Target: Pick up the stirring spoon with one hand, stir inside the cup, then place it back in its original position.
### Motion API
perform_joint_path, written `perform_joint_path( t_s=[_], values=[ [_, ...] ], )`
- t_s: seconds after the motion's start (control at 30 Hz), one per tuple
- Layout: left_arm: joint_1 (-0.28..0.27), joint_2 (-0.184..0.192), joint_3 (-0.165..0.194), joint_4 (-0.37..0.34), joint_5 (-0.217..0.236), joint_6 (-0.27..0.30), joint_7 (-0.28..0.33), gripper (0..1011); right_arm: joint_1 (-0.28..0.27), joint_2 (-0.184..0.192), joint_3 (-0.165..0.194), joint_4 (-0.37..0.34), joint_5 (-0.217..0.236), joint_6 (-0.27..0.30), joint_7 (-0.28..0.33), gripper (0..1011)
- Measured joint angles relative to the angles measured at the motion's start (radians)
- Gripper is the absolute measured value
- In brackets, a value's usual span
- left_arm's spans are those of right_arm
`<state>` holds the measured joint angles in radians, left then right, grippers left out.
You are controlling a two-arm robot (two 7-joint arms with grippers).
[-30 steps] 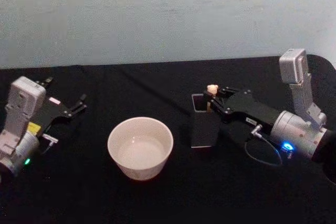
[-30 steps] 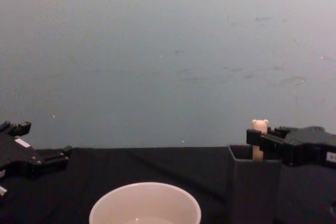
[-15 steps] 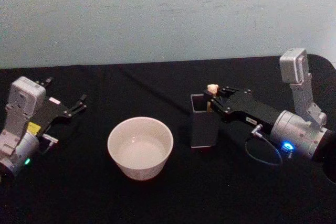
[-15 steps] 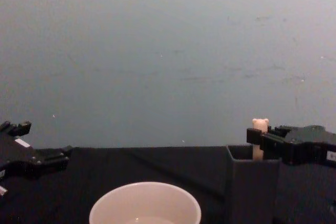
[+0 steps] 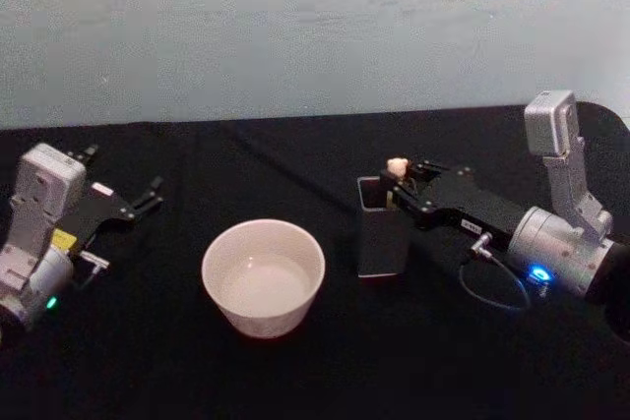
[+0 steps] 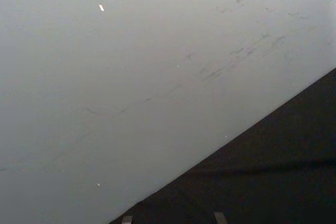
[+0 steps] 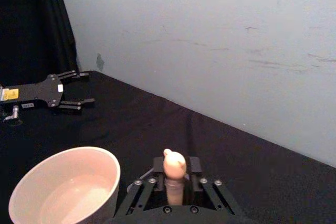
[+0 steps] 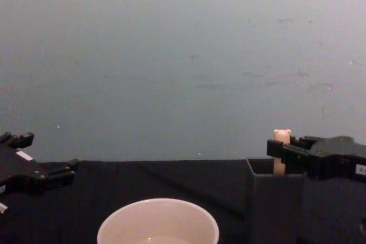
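Spoon stands upright in the holder, and my right gripper reaches in from the right at the holder's mouth, its fingers closed on the cream handle just under the bear head. From my right wrist the bear head pokes up between the two finger linkages, with the handle pinched below it. From the chest the same head shows just above the black fingertips, over the holder's right rear corner.

The spoon's dark neck and metal bowl are down inside the holder, so I cannot see them. The holder itself sits under my gripper in the wrist view and is cut off at the bottom edge from the chest.

The cup sits on the black table to the left of the holder, near it but apart; its lower part is cut off in the chest view. Whether there is liquid in it is hard to make out.

My left gripper is held far to the left above the table, well apart from the cup, its fingers spread with nothing between them.
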<state>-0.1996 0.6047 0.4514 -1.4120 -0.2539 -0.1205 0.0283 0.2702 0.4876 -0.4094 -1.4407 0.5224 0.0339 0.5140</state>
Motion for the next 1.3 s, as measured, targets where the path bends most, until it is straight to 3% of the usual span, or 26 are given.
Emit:
perform_joint_path(
  t_s=[0.27,0.8,1.13,1.23,1.3],
  values=[
    [0.000,0.000,0.000,0.000,0.000,0.000,0.000,1001,0.000,0.000,0.000,0.000,0.000,0.000,0.000,534],
    [0.000,0.000,0.000,0.000,0.000,0.000,0.000,1001,0.000,0.000,0.000,0.000,0.001,0.000,0.001,991],
    [0.000,0.000,0.000,0.000,0.000,0.000,0.000,1001,-0.008,-0.001,0.015,-0.015,0.003,-0.032,0.003,1002],
    [0.000,0.000,0.000,0.000,0.000,0.000,0.000,1001,-0.017,-0.006,0.027,-0.027,0.000,-0.053,-0.017,1002],
    [0.000,0.000,0.000,0.000,0.000,0.000,0.000,1001,-0.031,-0.015,0.041,-0.043,-0.026,-0.082,-0.058,1002]
  ],
)
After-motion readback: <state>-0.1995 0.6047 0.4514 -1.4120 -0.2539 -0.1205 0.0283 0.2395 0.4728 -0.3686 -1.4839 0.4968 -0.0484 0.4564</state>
